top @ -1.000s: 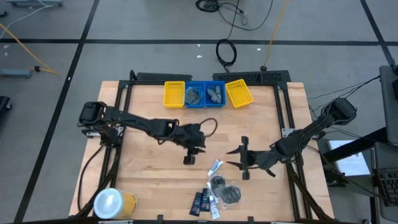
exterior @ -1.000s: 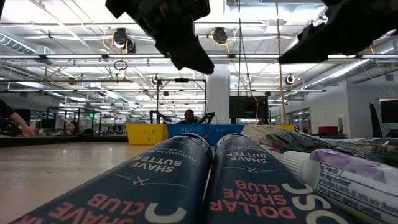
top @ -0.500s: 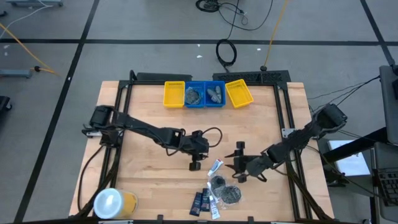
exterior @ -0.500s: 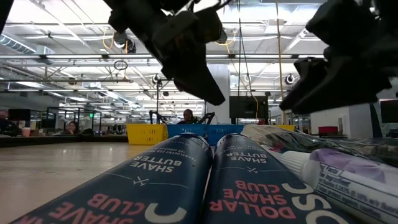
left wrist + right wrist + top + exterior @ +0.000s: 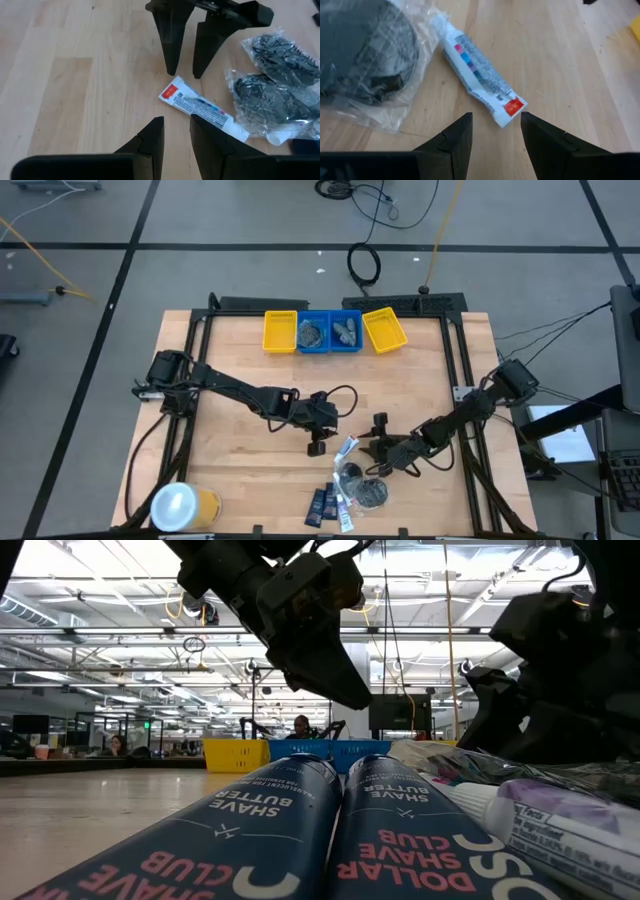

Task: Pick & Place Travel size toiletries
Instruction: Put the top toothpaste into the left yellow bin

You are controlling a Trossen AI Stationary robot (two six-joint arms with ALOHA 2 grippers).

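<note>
We see a smooth, pale wood counter (image 5: pixel 75 90). The clear plastic pouches (image 5: pixel 272 95) look crinkly and shiny. The small white tube (image 5: pixel 480 75) looks like smooth plastic. The trays (image 5: pixel 281 331) look like plastic.

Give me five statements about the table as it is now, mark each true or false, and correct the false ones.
1. The small white tube with a red end lies flat on the wooden table. True.
2. The left pincer holds the tube. False: its fingers are apart and empty, short of the tube.
3. The right pincer is open just off the tube's red end. True.
4. Both blue trays are empty. False: each holds a greyish item.
5. The white-topped yellow round container stands between the yellow trays. False: it sits at the table's near left corner.
</note>
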